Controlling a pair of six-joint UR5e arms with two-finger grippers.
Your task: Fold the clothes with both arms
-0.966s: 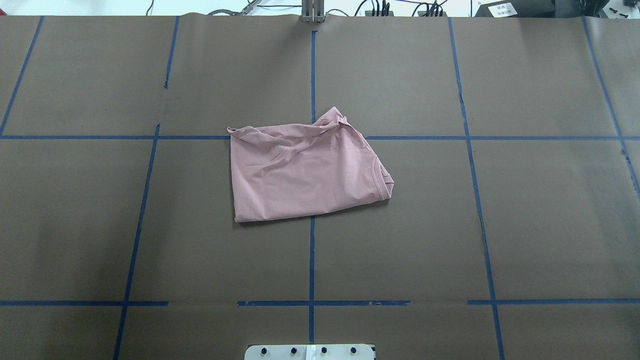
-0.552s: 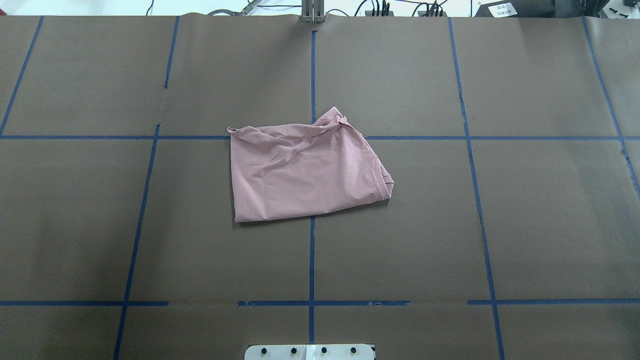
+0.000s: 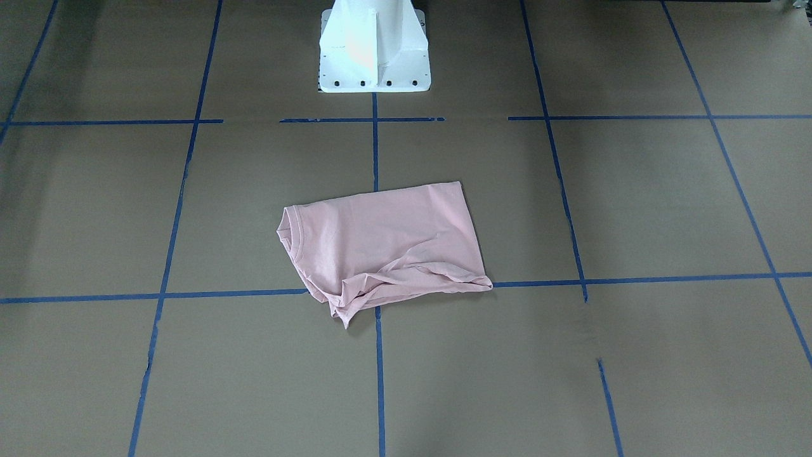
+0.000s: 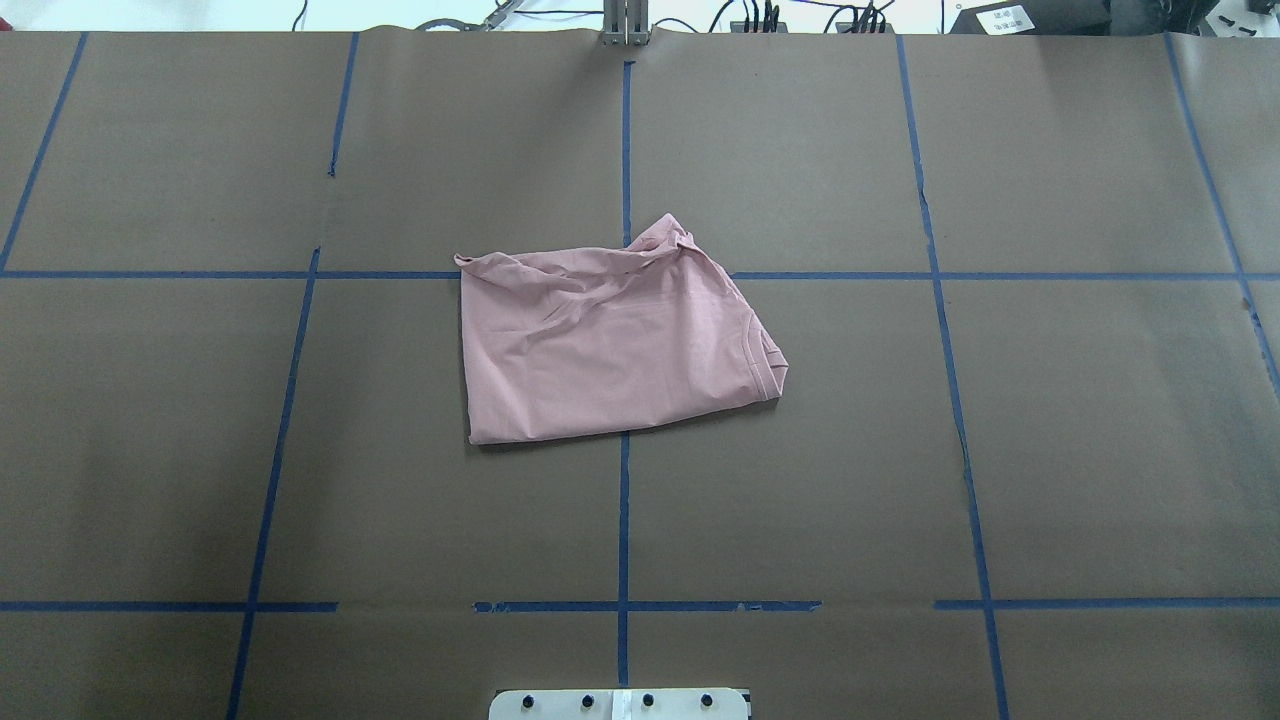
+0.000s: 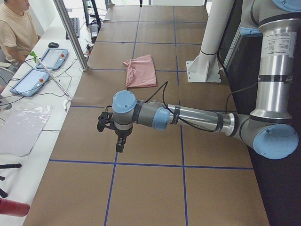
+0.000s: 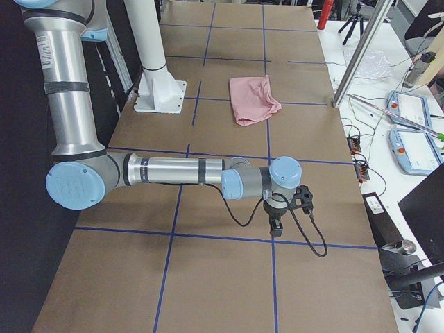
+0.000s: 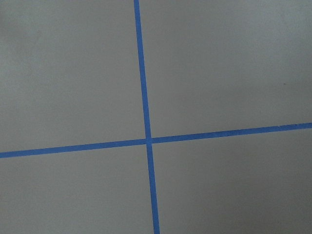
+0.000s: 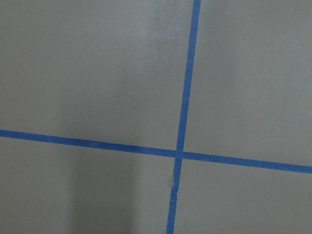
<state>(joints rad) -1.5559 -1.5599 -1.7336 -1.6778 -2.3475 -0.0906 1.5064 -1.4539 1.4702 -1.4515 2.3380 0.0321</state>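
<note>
The clothes are one light pink T-shirt [image 4: 610,345], folded into a rough rectangle at the table's middle. Its ribbed collar [image 4: 768,372] points to the robot's right, and its far edge is bunched. It also shows in the front-facing view [image 3: 380,247] and both side views [image 5: 141,71] [image 6: 253,99]. The left arm stretches high over the table's left end, its gripper [image 5: 120,142] pointing down, far from the shirt. The right gripper [image 6: 275,227] hangs likewise over the right end. I cannot tell whether either is open or shut. Both wrist views show only brown paper and blue tape.
Brown paper with a blue tape grid [image 4: 624,520] covers the table. The white pedestal base [image 3: 374,51] stands at the robot's edge. A person [image 5: 14,28] sits beyond the table with teach pendants [image 5: 51,57] and a metal post [image 5: 70,33].
</note>
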